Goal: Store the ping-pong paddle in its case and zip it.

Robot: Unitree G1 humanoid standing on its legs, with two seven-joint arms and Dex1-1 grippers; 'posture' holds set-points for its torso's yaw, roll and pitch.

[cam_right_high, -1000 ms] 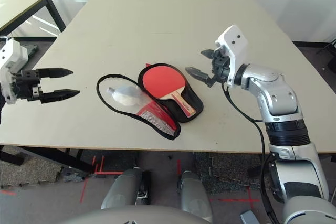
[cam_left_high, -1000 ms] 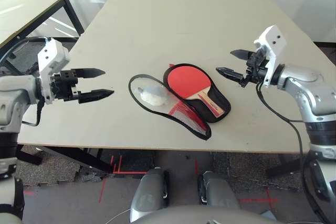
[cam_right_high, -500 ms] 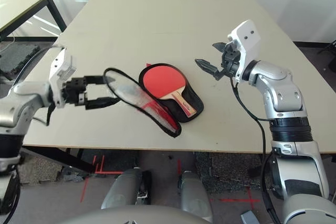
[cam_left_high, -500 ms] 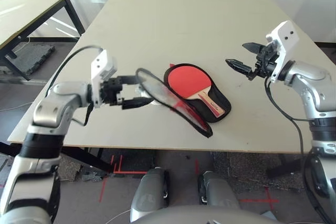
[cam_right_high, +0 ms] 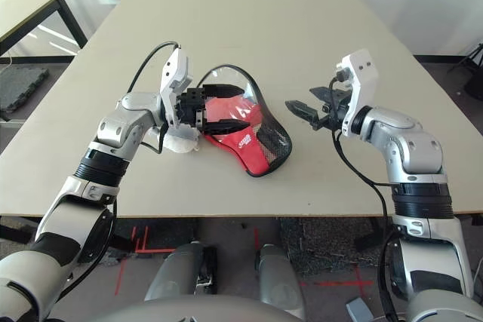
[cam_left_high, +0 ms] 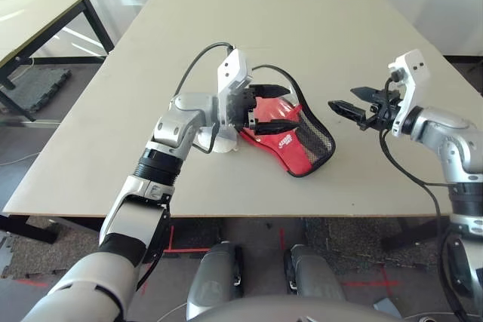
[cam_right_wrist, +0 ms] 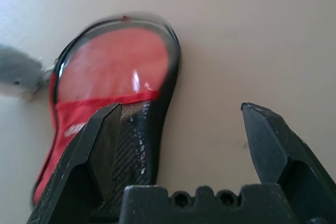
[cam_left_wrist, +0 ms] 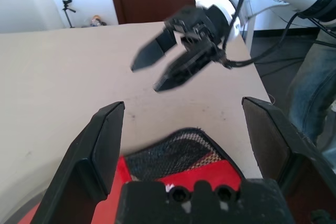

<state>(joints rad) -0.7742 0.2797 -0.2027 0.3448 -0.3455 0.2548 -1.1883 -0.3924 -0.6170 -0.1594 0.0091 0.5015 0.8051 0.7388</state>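
Note:
The case (cam_left_high: pixel 290 135) lies folded shut mid-table, red logo side and black mesh pocket up, its black zipper rim (cam_right_high: pixel 256 94) arching a little at the round end. The ping-pong paddle shows through the flap's clear window. My left gripper (cam_left_high: pixel 284 108) reaches across over the round end and stands open, one finger on each side of the flap; the left wrist view shows the case (cam_left_wrist: pixel 184 156) low between its fingers. My right gripper (cam_right_high: pixel 302 100) hovers open just right of the case, apart from it, with the case (cam_right_wrist: pixel 115 66) ahead of it in its wrist view.
A small pale pouch (cam_left_high: pixel 219 142) lies on the table (cam_left_high: pixel 226 28) just left of the case, under my left forearm. A second table (cam_left_high: pixel 38 13) stands at the far left. A person's trouser leg (cam_left_wrist: pixel 310 93) shows beyond the table's right edge.
My left gripper carried the case's flap from the left over onto the paddle, so the case is now folded shut red side up. The right gripper drew back slightly to the right.

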